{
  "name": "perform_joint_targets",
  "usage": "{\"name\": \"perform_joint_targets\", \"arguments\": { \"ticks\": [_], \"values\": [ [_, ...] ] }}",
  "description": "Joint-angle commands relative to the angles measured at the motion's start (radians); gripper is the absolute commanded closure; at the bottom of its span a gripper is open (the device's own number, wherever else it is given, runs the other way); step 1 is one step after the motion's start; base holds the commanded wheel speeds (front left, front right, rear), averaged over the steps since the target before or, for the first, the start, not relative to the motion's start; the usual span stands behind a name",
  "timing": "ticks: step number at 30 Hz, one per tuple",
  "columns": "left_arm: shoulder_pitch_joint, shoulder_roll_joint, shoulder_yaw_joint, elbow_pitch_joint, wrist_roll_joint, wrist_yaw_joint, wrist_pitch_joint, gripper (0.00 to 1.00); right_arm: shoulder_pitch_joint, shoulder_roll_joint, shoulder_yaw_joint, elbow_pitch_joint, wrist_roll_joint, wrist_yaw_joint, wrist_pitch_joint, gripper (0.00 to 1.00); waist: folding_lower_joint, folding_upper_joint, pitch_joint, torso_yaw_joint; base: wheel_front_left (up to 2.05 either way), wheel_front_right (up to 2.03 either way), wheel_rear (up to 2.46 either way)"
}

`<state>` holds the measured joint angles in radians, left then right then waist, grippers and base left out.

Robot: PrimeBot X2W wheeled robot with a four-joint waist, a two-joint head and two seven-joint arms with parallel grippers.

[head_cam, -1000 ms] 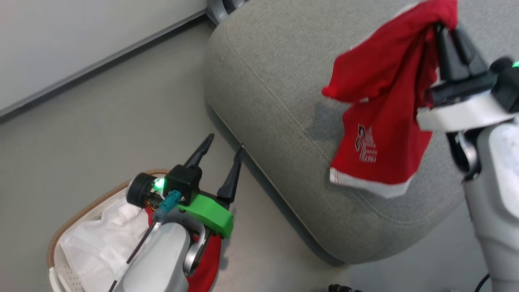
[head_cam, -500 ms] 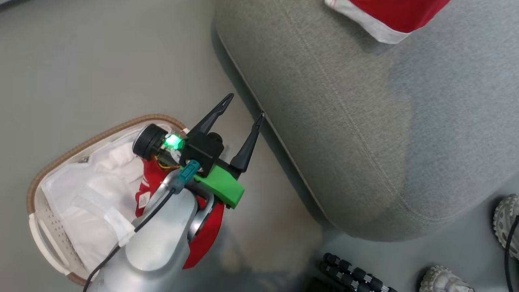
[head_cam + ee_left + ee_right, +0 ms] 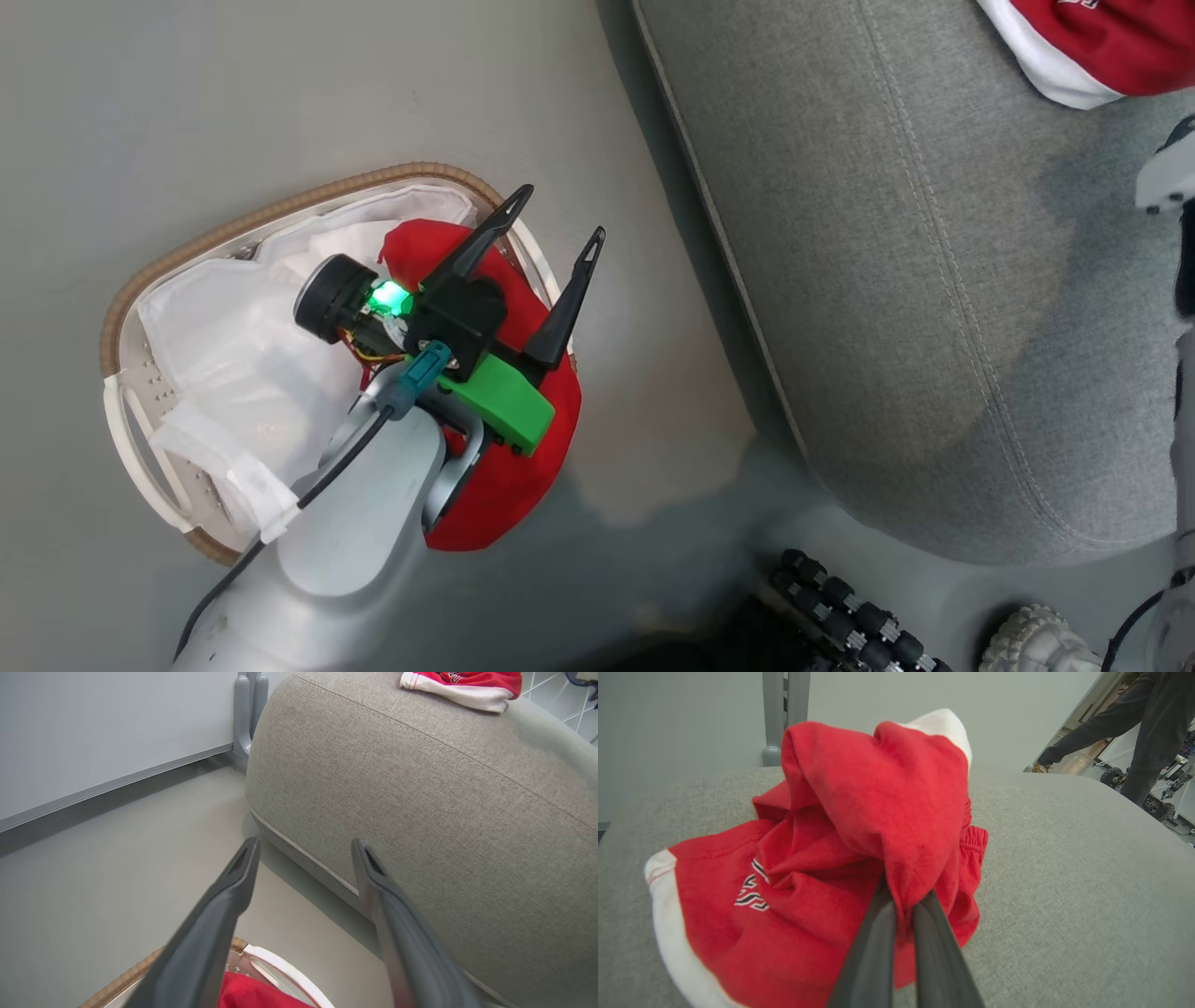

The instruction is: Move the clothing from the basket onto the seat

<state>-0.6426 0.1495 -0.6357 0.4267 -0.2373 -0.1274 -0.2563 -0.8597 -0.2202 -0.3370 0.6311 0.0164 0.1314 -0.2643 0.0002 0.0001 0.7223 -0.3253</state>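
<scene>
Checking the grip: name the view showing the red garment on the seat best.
Right wrist view: the red garment sits centred, bunched on the seat, pinched by the shut right gripper. Head view catches a hem corner top right; left wrist view, a strip at its top.

Floor: smooth grey-beige floor (image 3: 233, 93), matt, with soft-edged shadows. Light is even and diffuse.

Wall: plain pale grey wall (image 3: 93, 718). It meets the floor along a darker grey skirting strip (image 3: 117, 781).

At the wall's foot: a grey paired upright post (image 3: 246, 714), rounded at its base.

Right wrist view, upper right: a person in dark clothing (image 3: 1148, 718) stands with one arm out, in a brighter area beyond. The equipment behind is too small to tell.
</scene>
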Motion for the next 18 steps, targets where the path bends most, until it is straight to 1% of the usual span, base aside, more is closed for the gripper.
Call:
{"name": "perform_joint_targets", "arguments": {
  "ticks": [1,2,3,4,11,15,18],
  "values": [
    [-0.007,0.009,0.007,0.008,-0.009,-0.001,-0.004,0.00,0.040,0.011,-0.020,-0.002,0.002,-0.001,0.000,0.93,-0.0002,-0.0001,-0.002,0.004,0.00,0.00,0.00],
    [-0.003,0.009,0.010,0.013,-0.011,0.002,-0.005,0.00,0.063,0.018,-0.034,-0.013,0.003,-0.001,0.000,0.76,-0.0002,-0.0001,-0.010,-0.001,0.00,0.00,0.00],
    [0.004,0.007,0.014,0.019,-0.017,0.006,-0.006,0.00,0.091,0.028,-0.046,-0.030,0.004,-0.001,0.000,0.04,-0.0002,-0.0001,-0.018,-0.005,0.00,0.00,0.00],
    [0.009,0.005,0.016,0.023,-0.020,0.008,-0.007,0.00,0.110,0.038,-0.050,-0.036,0.007,-0.001,0.000,0.00,-0.0002,-0.0001,-0.026,-0.008,0.00,0.00,0.00],
    [0.045,-0.008,0.050,0.045,-0.040,0.024,-0.010,0.00,0.269,0.077,-0.074,-0.119,0.030,-0.001,0.000,0.00,-0.0002,-0.0001,-0.113,-0.019,0.00,0.00,0.00],
    [0.088,-0.016,0.102,0.028,-0.048,0.041,-0.009,0.00,0.330,0.083,-0.038,-0.195,0.023,-0.001,0.000,0.00,-0.0002,-0.0001,-0.173,-0.006,0.00,0.00,0.00],
    [0.123,-0.025,0.146,0.013,-0.055,0.047,-0.009,0.00,0.367,0.090,-0.003,-0.253,0.041,-0.001,0.000,0.00,-0.0002,-0.0001,-0.220,0.015,0.00,0.00,0.00]
  ]
}}
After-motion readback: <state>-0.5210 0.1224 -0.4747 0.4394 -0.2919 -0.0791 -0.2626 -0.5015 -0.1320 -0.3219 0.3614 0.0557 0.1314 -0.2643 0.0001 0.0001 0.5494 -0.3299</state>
